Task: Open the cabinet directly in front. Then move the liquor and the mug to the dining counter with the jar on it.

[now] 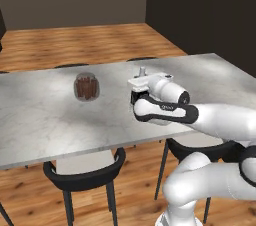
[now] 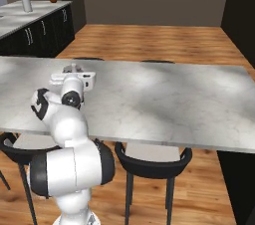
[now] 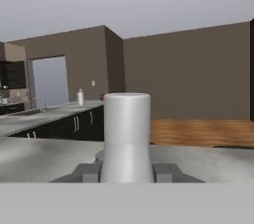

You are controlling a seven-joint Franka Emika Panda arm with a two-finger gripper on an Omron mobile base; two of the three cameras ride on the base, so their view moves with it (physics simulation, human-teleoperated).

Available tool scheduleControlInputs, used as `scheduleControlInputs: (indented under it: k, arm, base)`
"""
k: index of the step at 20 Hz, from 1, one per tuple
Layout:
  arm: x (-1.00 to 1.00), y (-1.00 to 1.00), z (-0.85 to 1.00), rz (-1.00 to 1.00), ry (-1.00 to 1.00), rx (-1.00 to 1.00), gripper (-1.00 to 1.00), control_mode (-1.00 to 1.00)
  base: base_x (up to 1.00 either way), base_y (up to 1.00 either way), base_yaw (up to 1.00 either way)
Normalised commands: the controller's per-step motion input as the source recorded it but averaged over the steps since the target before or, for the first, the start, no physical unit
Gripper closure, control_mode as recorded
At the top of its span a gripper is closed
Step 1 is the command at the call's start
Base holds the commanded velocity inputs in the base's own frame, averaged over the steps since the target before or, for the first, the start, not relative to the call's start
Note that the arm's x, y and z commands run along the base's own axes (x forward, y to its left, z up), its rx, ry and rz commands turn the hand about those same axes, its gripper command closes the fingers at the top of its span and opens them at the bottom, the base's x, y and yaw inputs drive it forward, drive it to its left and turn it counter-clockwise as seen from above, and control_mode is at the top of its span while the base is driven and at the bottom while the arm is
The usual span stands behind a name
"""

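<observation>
The two-finger gripper is partly closed on the liquor — a small slim bottle with a pale grey neck and cap; in the hand view that neck rises between the two dark finger tips, so the bottle looks firmly held, upright; from the left base view only its cap peeks above the white hand, low over the dining counter, the long white-grey veined marble slab.

The step in hand appears to be setting the bottle down; to do it well, lower it straight, keep it plumb, let the base meet the marble before the fingers part, then pull back level so the neck is not clipped — a slim bottle tips easily.

At about ten o'clock from the hand stands the squat clear glass jar with dark reddish-brown contents, apart from the gripper; the marble between them looks bare, so nothing blocks a landing there.

Black round-backed chairs tuck under the near edge at six o'clock; they seem no hindrance to the arm.

Farther off, at eleven o'clock in the right base view, a marble worktop on dark cabinet fronts carries a pale cylindrical container; the mug I cannot place.
</observation>
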Motion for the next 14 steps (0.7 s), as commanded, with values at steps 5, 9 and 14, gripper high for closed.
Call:
scheduleControlInputs:
  k: [5,9,14]
  arm:
    - [0.01,0.16,0.00,-0.16,0.22,-0.25,1.00,-1.00]
    - [0.00,0.04,0.00,-0.01,0.01,-0.06,1.00,-1.00]
    - [0.03,0.04,0.00,-0.02,0.07,-0.06,1.00,-1.00]
  base:
    - [0.00,0.00,0.00]
    - [0.00,0.00,0.00]
    - [0.00,0.00,0.00]
